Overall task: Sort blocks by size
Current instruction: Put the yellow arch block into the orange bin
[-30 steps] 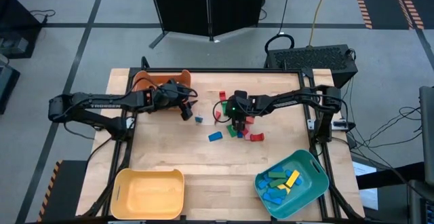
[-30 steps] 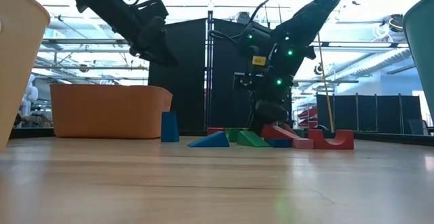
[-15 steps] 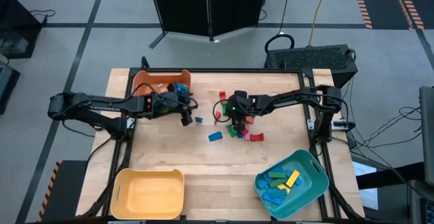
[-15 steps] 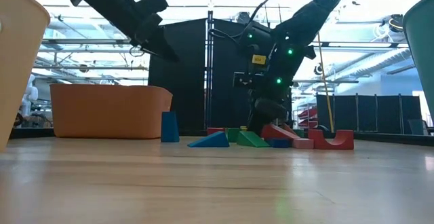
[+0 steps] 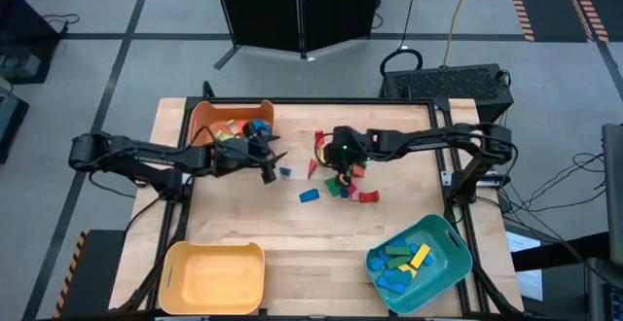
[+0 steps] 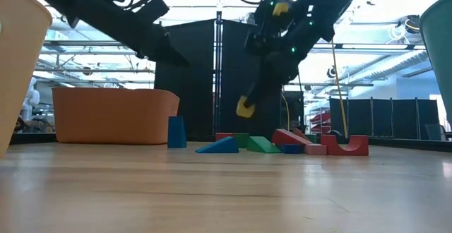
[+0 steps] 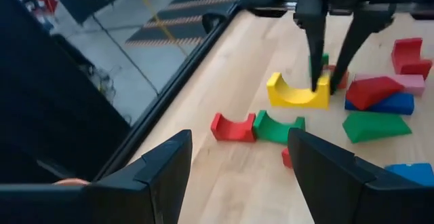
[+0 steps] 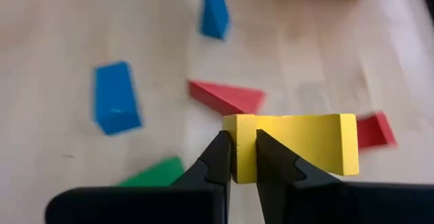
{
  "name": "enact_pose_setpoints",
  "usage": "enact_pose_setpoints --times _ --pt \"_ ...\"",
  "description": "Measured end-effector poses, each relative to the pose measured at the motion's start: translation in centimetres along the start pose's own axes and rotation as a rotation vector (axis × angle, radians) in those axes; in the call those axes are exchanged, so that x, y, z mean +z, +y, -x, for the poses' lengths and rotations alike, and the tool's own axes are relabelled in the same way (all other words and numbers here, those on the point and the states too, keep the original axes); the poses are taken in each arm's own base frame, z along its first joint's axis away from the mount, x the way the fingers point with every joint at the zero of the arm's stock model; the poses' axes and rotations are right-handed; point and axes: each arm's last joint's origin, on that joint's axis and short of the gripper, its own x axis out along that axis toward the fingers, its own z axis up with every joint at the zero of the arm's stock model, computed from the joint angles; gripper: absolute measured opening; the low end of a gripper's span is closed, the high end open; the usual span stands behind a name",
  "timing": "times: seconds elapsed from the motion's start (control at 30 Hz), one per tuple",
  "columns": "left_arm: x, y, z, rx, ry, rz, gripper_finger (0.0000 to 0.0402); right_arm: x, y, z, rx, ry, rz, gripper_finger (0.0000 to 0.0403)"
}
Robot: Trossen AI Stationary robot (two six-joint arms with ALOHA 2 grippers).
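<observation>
My right gripper point(image 5: 341, 172) hangs over the block pile at the table's middle, shut on a yellow arch block point(image 6: 246, 106) that is lifted clear. Below it lie loose blocks: a green wedge point(image 6: 263, 145), a blue wedge point(image 6: 220, 146), a red arch point(image 6: 346, 145) and a red wedge point(image 8: 227, 96). A small blue block point(image 5: 285, 172) stands alone to the left. My left gripper point(image 7: 241, 176) is open and holds nothing, in the air just left of that blue block, pointing toward the pile. My right gripper pinches one leg of the yellow arch point(image 7: 321, 88): one finger point(image 7: 315, 54) stands in the hollow and the other outside that end. The fingers come slanting down from above. The arch hangs below them, its hollow upward, clear of the table and pile.
An orange bin point(image 5: 209, 117) with several blocks stands at the far left corner. A yellow bin point(image 5: 214, 280) sits at the near left. A teal bin point(image 5: 443, 238) with blue, green and yellow blocks sits at the near right. Bare wood lies between the pile and the near bins.
My right gripper has risen from the pile with the yellow arch, which now hangs clear above the other blocks. My left arm has drawn off the orange bin, uncovering the blocks inside, and its gripper has stayed open.
</observation>
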Motion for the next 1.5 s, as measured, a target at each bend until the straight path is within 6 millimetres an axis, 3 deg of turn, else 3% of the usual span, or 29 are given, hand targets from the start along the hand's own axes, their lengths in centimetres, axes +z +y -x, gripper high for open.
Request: enact_pose_setpoints --times 0.5,0.77,1.23,1.5 --pt "-0.1 -0.8 0.0 -0.254 -0.105 -0.059 0.0244 2.0 0.6 0.6 0.28 -0.248 0.052 0.0034" --pt "-0.6 -1.4 -0.7 -0.292 -0.122 -0.319 0.0244 3.2 0.8 1.1 0.412 -0.408 0.106 0.0033" --pt "-0.2 -1.7 -0.7 -0.355 -0.253 -0.588 0.0244 3.9 0.9 1.5 0.479 -0.496 0.139 0.0033" --pt "0.2 -1.6 -0.6 -0.357 -0.302 -0.581 0.0244 4.3 1.2 1.6 0.495 -0.535 0.156 0.0033"
